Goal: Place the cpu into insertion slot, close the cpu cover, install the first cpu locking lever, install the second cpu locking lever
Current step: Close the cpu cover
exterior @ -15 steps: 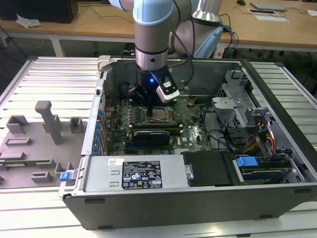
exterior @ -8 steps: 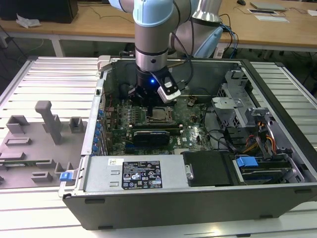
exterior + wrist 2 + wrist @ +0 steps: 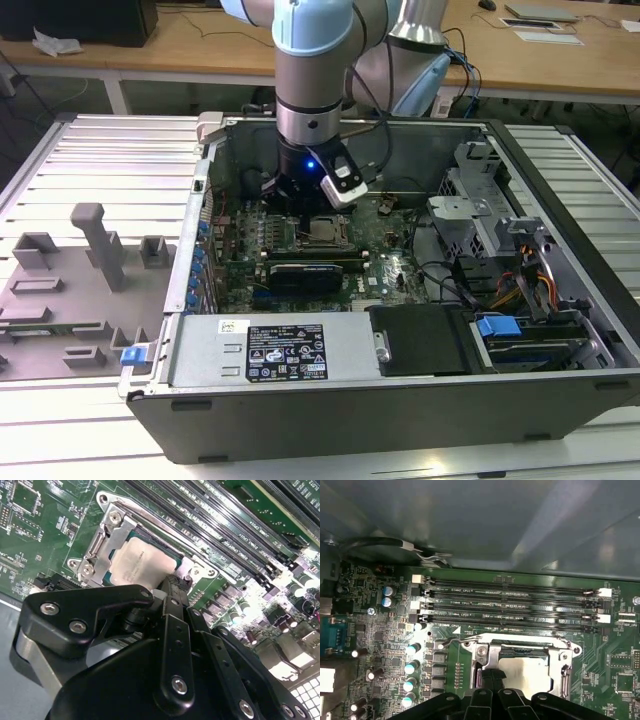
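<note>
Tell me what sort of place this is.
Probably a robotics lab or test workshop: a robot arm reaches into an opened computer case lying on a slatted metal table, grey holding fixtures sit beside it, and wooden desks stand behind.

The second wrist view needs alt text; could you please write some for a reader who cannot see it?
The black gripper crowds the foreground, its tip at the edge of the cpu, whose pale silver face shows through the window of the cpu cover lying flat around it. Long black memory slots run alongside on the green circuit board.
</note>
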Controlling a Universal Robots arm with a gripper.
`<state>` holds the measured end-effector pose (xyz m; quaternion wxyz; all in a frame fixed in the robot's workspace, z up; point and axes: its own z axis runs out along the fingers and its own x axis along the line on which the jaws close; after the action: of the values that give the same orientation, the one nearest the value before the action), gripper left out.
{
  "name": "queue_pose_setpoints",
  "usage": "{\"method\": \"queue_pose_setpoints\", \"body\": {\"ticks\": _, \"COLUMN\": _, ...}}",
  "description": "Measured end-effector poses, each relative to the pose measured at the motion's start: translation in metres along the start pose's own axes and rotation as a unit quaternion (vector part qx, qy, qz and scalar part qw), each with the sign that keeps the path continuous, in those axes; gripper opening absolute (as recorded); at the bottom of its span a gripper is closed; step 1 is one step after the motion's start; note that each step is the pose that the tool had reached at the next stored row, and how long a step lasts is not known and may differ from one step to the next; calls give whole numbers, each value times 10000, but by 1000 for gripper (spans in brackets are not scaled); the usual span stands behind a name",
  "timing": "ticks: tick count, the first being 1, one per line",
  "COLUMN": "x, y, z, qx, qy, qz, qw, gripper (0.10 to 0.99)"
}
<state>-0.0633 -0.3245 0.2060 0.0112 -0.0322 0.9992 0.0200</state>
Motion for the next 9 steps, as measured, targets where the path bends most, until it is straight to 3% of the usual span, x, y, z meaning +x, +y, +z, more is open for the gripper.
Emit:
{"method": "queue_pose_setpoints", "body": {"ticks": 5, "x": -28, "y": -2, "z": 0, "qx": -1, "qy": -1, "qz": -4, "qw": 10000, "gripper": 106}}
{"method": "queue_pose_setpoints", "body": {"ticks": 9, "x": -30, "y": 0, "z": -47, "qx": -1, "qy": -1, "qz": -4, "qw": 10000, "gripper": 106}}
